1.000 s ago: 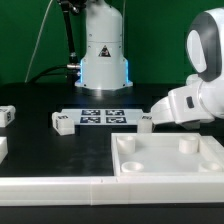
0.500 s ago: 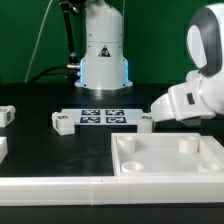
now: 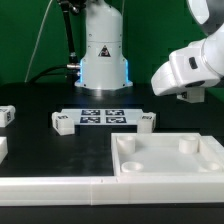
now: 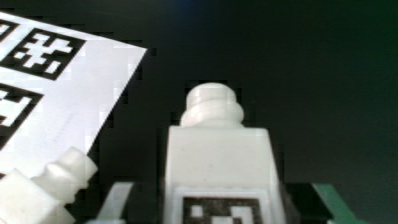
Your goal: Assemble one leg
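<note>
From left to right in the exterior view we see one leg [image 3: 62, 122] at the marker board's [image 3: 100, 116] left end, another leg [image 3: 146, 121] at its right end, and the tray [image 3: 170, 165] lower right. The gripper [image 3: 193, 96] hangs upper right; it is closed on a leg, which the wrist view shows close up.

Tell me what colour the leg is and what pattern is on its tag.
The leg is white, with a black-and-white square tag; the wrist view shows it best.
</note>
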{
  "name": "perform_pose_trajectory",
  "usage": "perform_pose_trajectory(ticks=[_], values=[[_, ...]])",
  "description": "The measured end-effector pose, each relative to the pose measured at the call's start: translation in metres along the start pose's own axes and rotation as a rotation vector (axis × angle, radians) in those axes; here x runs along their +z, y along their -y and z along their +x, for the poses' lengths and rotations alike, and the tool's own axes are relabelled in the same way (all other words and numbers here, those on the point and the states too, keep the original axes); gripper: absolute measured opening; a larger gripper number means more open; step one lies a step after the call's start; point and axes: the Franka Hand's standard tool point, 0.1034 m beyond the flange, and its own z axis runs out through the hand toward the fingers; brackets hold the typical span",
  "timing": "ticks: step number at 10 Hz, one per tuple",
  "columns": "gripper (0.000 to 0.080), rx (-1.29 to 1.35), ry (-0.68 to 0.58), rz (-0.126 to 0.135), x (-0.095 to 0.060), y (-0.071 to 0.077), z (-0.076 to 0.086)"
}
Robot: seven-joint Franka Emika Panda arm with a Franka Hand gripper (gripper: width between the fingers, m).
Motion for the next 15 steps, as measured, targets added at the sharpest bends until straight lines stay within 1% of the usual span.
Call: perform_pose_trajectory(ticks=[1, 2, 3, 5, 6, 7, 8, 9, 10, 11, 12, 13, 14, 15], values=[[0.0288, 0.001, -0.038, 0.0, -0.003, 0.0, 0.004], [0.0288, -0.005, -0.117, -0.003, -0.007, -0.002, 0.011], [0.0288, -0.028, -0.236, -0.005, -0.013, -0.015, 0.017], [0.0288, -0.033, -0.396, -0.006, -0.039, -0.047, 0.005], [0.029, -0.027, -0.456, -0.004, -0.051, -0.059, 0.004], [0.029, -0.02, -0.579, -0.016, -0.055, -0.06, 0.011], [0.029, -0.019, -0.633, -0.027, -0.05, -0.061, 0.009], [0.029, -0.014, -0.737, -0.04, -0.055, -0.064, 0.013], [0.029, -0.01, -0.798, -0.05, -0.053, -0.065, 0.013], [0.029, -0.011, -0.91, -0.064, -0.059, -0.068, 0.017], [0.029, -0.038, -0.99, -0.081, -0.07, -0.072, 0.02], [0.029, -0.046, -1.058, -0.085, -0.093, -0.08, 0.024], [0.029, -0.04, -0.999, -0.054, -0.108, -0.083, 0.027], [0.029, -0.042, -1.019, -0.05, -0.127, -0.083, 0.034]])
